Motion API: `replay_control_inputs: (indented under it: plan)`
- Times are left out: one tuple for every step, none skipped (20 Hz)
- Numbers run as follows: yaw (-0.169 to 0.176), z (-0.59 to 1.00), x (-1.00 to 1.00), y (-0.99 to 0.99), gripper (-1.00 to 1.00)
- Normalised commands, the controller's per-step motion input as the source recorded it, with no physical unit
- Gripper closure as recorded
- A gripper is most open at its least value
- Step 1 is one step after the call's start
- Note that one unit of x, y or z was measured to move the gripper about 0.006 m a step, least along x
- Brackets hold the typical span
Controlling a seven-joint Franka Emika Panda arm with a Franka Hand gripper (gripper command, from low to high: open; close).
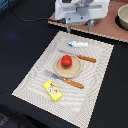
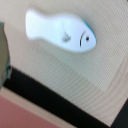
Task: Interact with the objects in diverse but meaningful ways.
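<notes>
A: Where did things stand w/ the task?

B: Early, by the look of it. The gripper point(image 1: 79, 23) hung above the far edge of the placemat point(image 1: 35, 80), fingers apart and holding nothing. The tomato point(image 1: 66, 61) sat on the round wooden plate point(image 1: 75, 71) mid-mat. A brown-handled utensil point(image 1: 80, 57) lay just beyond the plate, another, the fork point(image 1: 64, 80), on the near side. The yellow block point(image 1: 52, 90) lay near the mat's front edge. All looked neatly laid, nothing lifted.

A: And the white thing?

B: The fish-shaped piece point(image 1: 78, 44) lay on the mat nearly under the gripper, so it was prob. the next target, but that's a guess.

A: Anything only one view gave?

B: The wrist view showed the fish point(image 2: 60, 31) close up: white, a drawn eye and fin, a teal edge at the head end. It showed only one finger, though. Only the exterior view gave the whole layout, plus a pot point(image 1: 123, 19) on the reddish board point(image 1: 107, 27) at the exterior view's right.
</notes>
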Motion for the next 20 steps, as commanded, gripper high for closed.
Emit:
replay_control_inputs:
  plan:
    - [-0.120, 0.01, 0.42, -0.56, -1.00]
    - [-0.119, 0.02, 0.41, -0.56, -1.00]
    - [-0.122, 0.02, 0.41, -0.55, -1.00]
    - [-0.123, 0.00, 0.42, -0.55, -1.00]
    - [-0.123, 0.00, 0.38, -0.55, -1.00]
    - [-0.122, 0.00, 0.37, -0.56, -1.00]
    - [-0.115, 0.00, 0.23, -0.60, -1.00]
    - [-0.102, 0.00, 0.13, -0.65, -1.00]
    - [-0.099, 0.00, 0.03, -0.68, -1.00]
    - [-0.093, 0.00, 0.03, -0.59, -1.00]
    - [-0.087, 0.00, 0.00, -0.56, -1.00]
    - [-0.086, 0.00, 0.00, -0.56, -1.00]
    - [-0.080, -0.03, 0.00, -0.55, -1.00]
    - [-0.080, -0.06, 0.00, -0.51, -1.00]
    - [-0.068, -0.09, -0.01, -0.34, -1.00]
    - [-0.055, -0.09, -0.03, -0.29, -1.00]
    - [-0.058, -0.13, -0.09, -0.34, -1.00]
    - [-0.061, -0.18, -0.10, -0.35, -1.00]
    - [-0.065, -0.21, -0.07, -0.33, -1.00]
    - [-0.064, -0.23, 0.00, -0.21, -1.00]
